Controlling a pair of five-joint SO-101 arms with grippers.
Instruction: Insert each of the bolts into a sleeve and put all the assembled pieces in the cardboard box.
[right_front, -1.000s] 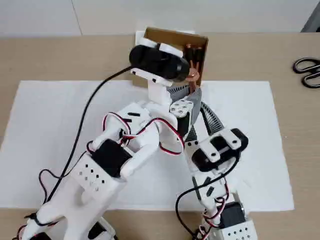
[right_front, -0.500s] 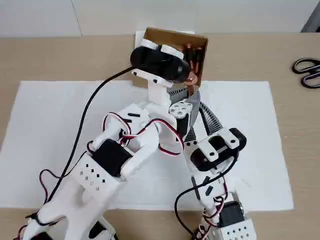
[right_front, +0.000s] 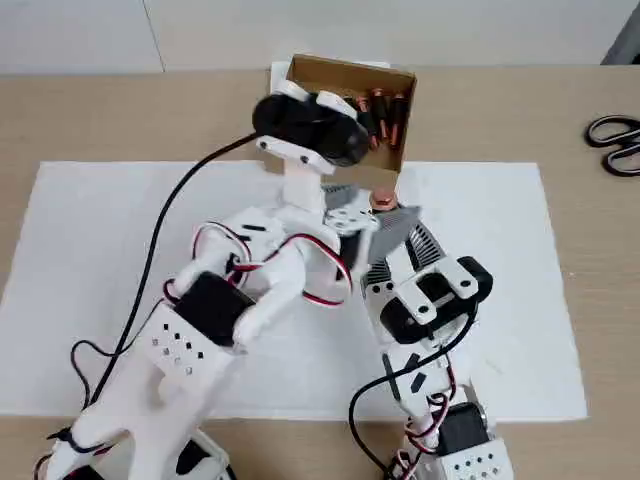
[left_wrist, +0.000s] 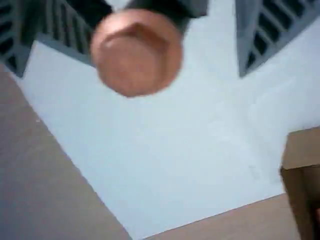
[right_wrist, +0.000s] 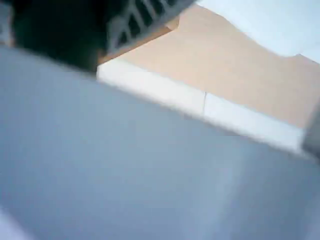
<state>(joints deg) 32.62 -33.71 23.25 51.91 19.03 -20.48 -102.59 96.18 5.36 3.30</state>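
Find the round copper-headed bolt-and-sleeve piece (right_front: 383, 200) hanging over the white paper sheet (right_front: 100, 250), just short of the near wall of the open brown cardboard box (right_front: 345, 72). See the left gripper (left_wrist: 132, 65) spread wide, flanking the copper head without touching it (cannot tell the state of the right gripper (right_front: 398, 218), close against the piece). Lift clear of the wall first, hold level, lower beside the copper pieces (right_front: 385, 112) already inside, and release low to avoid a bounce.
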